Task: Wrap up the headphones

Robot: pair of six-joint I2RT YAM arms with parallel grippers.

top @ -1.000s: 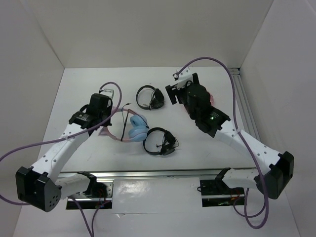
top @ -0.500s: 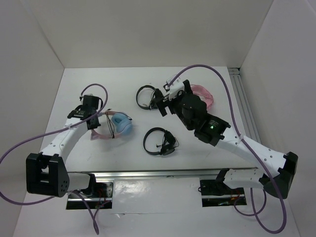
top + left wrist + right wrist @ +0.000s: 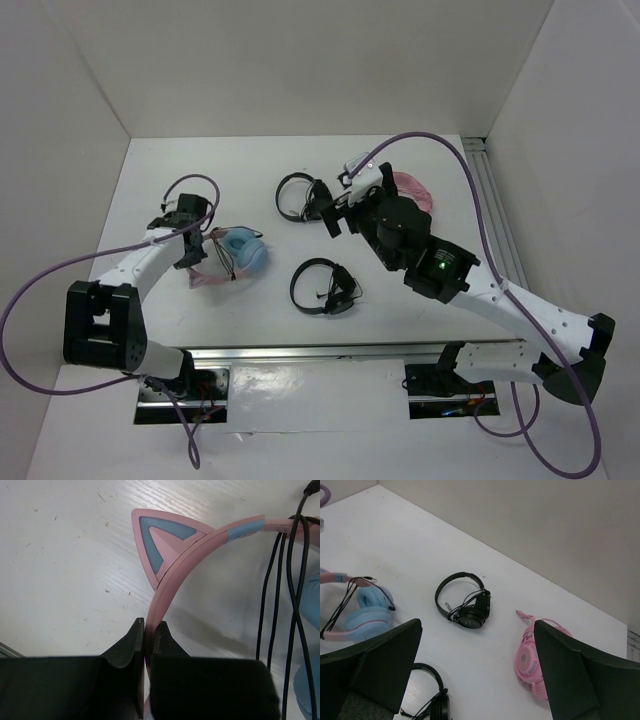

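The headphones lie on the white table at the left, light blue ear cups and pink headband, with the thin dark cable looped across the band. My left gripper is shut on the pink headband just below a cat ear; in the top view it sits at the headphones' left side. The headphones also show at the left of the right wrist view. My right gripper is open and empty, held high above the table's middle; in the top view it is near the back.
Two black headphones lie mid-table, one at the back and one nearer. All-pink cat-ear headphones lie at the right, partly under my right arm. White walls close the table on three sides.
The left arm has pulled the blue headphones left across the table and drawn back. The right arm has swung left and forward, uncovering part of the pink headphones.
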